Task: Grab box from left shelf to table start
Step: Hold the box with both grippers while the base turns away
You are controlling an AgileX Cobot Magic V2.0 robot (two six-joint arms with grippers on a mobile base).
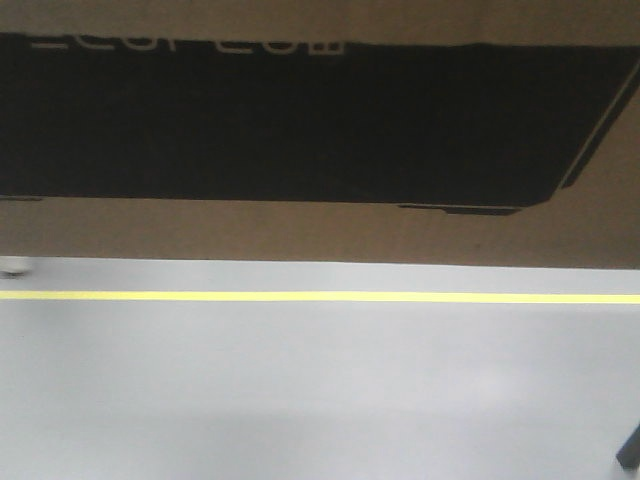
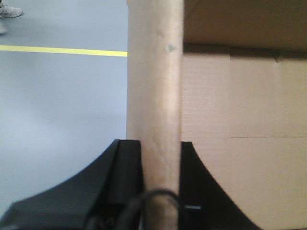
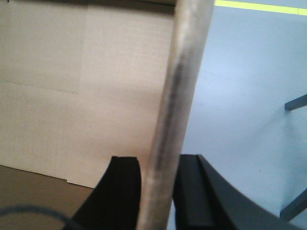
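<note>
Box (image 1: 300,232), front view: nearest the lens, it fills the upper half of the frame. We see brown cardboard, its black panel (image 1: 300,120), and the cut-off bottoms of white letters along the top edge.
Below the box, front view: grey floor (image 1: 320,400) crossed by a yellow line (image 1: 320,296). We cannot tell from here what carries the box.
Corners, front view: a dark slanted bar (image 1: 629,448) at lower right, and a small pale blur at the left edge that we cannot identify.
Left gripper (image 2: 160,153), left wrist view: its black fingers (image 2: 125,163) stand on either side of a cardboard edge seen end-on and press against it, so we read it as pinching the box.
Left arm pose: the wrist looks along that edge, which runs straight up the middle of the frame. The box wall (image 2: 240,143) lies to its right.
Around the left gripper: floor and yellow line to the left, and a white shoe (image 2: 9,10) in the top-left corner, well apart from the box.
Right gripper (image 3: 158,163), right wrist view: it is mirrored, with black fingers (image 3: 192,191) clamped on a slightly tilted cardboard edge. The box wall (image 3: 72,96) lies to its left.
Around the right gripper: floor to the right, yellow line at top right, and two dark bars (image 3: 295,103) at the right edge, clear of the gripper.
</note>
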